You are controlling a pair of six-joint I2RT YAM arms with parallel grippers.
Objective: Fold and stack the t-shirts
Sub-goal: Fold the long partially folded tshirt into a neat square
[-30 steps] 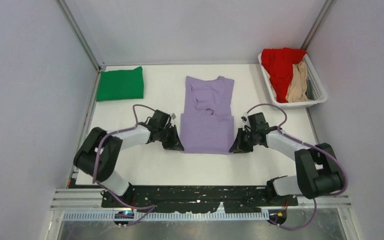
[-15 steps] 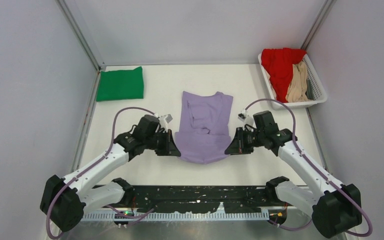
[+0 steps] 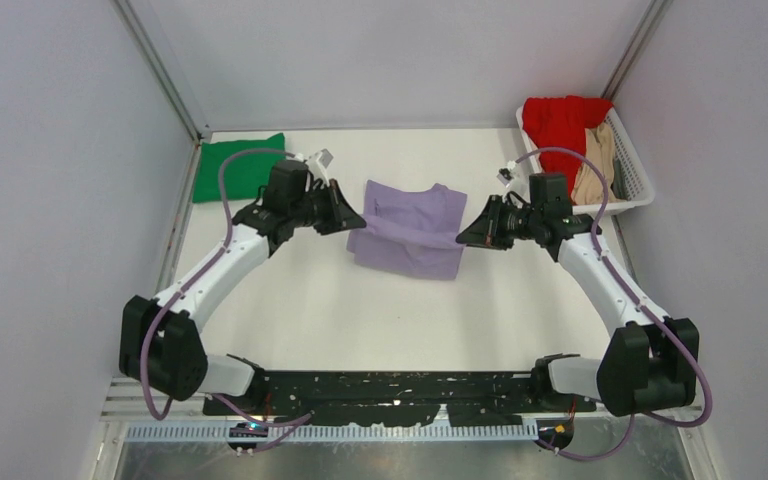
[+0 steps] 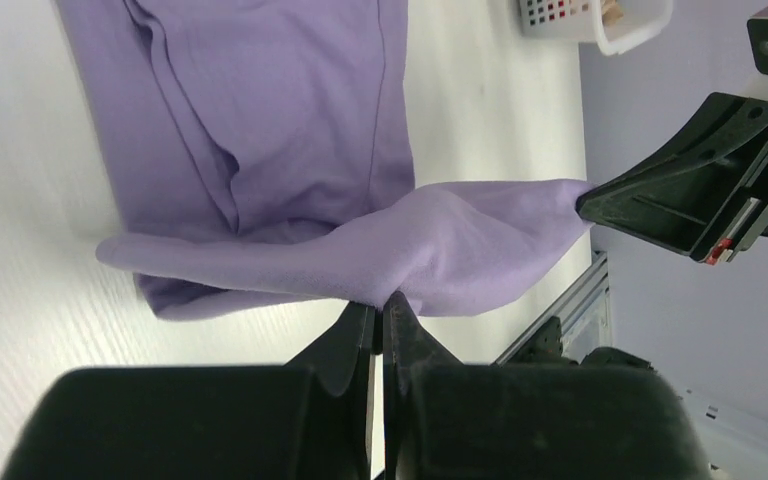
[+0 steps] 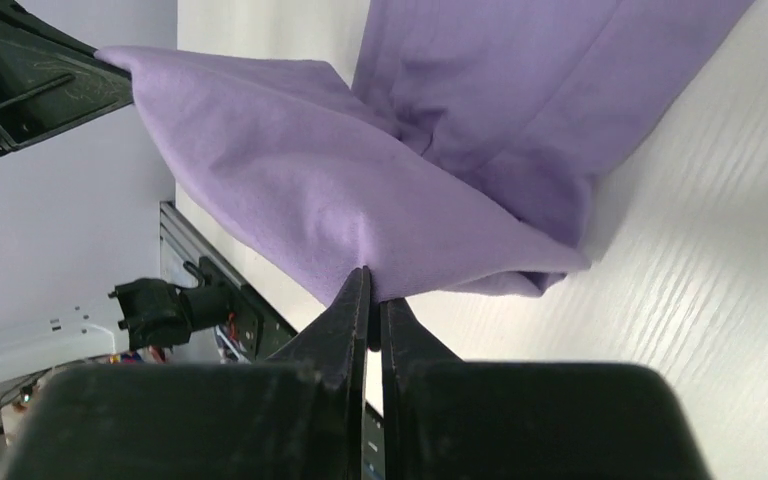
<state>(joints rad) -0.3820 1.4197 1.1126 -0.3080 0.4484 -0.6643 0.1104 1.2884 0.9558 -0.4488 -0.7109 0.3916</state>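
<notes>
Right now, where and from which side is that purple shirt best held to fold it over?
Probably the two ends of its lifted edge: the lavender t-shirt is limp, so the left tool pinching from the left and the right tool from the right hold that edge stretched.

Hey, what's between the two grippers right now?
A raised fold of the lavender t-shirt spans from the left gripper to the right gripper, both shut on it; the top view shows it.
</notes>
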